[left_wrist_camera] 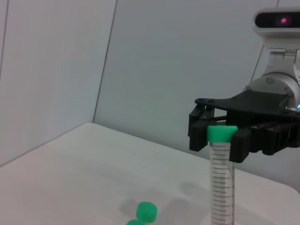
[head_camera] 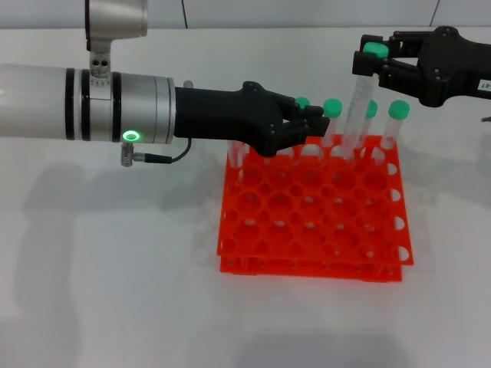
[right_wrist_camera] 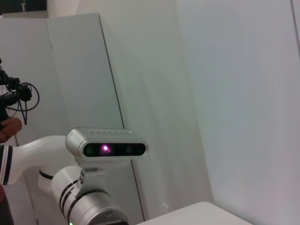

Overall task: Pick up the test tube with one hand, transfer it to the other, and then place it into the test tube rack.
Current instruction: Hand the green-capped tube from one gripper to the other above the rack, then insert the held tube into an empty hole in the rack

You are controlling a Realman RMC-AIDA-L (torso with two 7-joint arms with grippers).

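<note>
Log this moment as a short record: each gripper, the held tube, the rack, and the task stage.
right gripper: shut on the test tube's green cap, above the rack's far right side
test tube: hangs nearly upright, slightly tilted, lower end at the rack's back row
left gripper: over the rack's far edge, beside the held tube, not touching it
rack: orange, on the white table
other tubes: green-capped, standing in the rack's back row
stage: tube held by one gripper; not yet released into a hole
</note>
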